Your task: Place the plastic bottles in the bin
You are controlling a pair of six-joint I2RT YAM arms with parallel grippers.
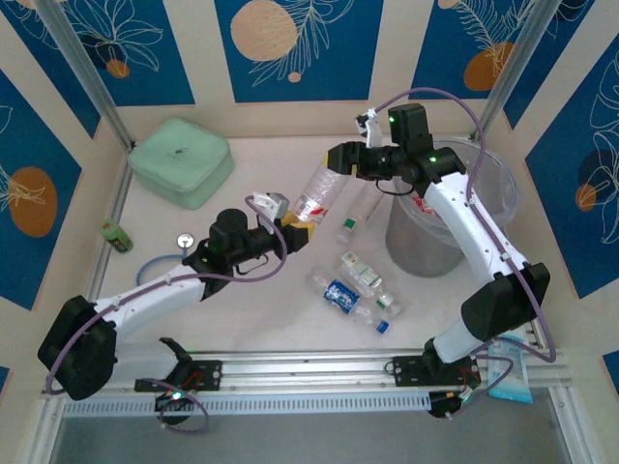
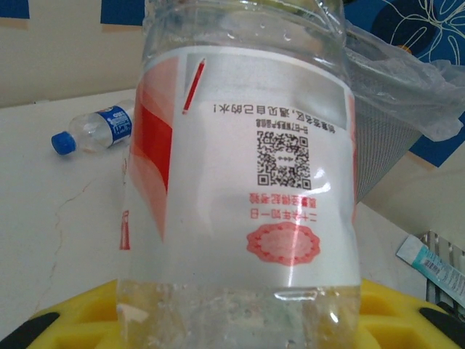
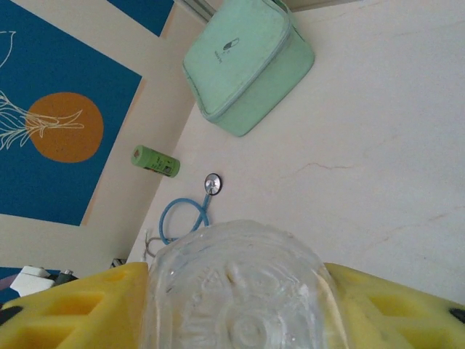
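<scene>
A clear plastic bottle with a red and white label hangs tilted above the table between both arms. My left gripper is shut on its lower end; in the left wrist view the label stands above the yellow fingers. My right gripper is shut round the upper end, and the bottle's base sits between its yellow fingers. The grey bin, lined with a clear bag, stands right of the bottle and shows as a bin behind it. Three more bottles lie on the table, one with a blue label.
A mint-green case lies at the back left. Near the left wall are a small green can and a blue stethoscope. A teal packet hangs at the front right by the right arm's base.
</scene>
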